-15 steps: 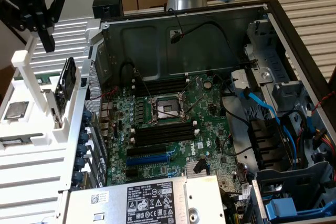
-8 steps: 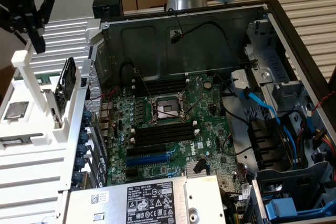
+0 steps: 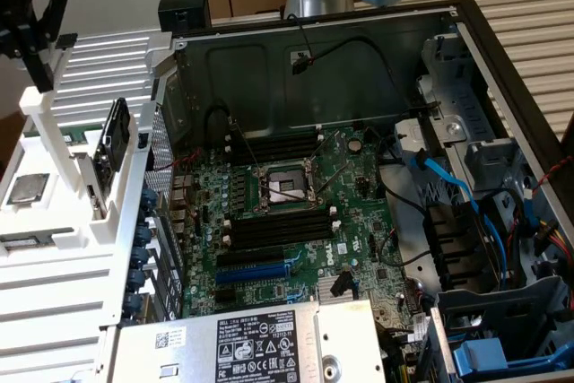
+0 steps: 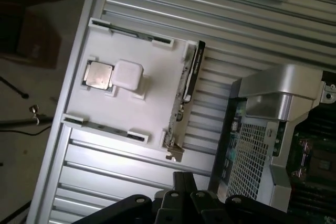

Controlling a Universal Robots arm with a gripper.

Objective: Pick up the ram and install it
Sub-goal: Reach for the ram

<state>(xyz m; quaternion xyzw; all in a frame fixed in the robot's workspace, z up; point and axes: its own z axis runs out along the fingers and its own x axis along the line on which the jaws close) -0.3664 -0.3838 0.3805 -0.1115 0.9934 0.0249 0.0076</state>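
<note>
Ram (image 3: 115, 139) (image 4: 190, 74) stands on its long edge in a slot along one side of the white tray (image 3: 56, 241) (image 4: 153, 94), just beside the open computer case (image 3: 502, 87). The silver processor chip (image 3: 28, 187) (image 4: 98, 74) lies flat in the same tray. The gripper (image 3: 42, 56) (image 4: 184, 183) hangs over the tray, apart from the ram. Nothing shows in its grasp, and how far it is open cannot be told. The motherboard's black memory slots (image 3: 273, 227) stand bare.

ram (image 4: 189, 85) on edge in white tray (image 4: 152, 95), processor chip (image 4: 98, 74) apart
</note>
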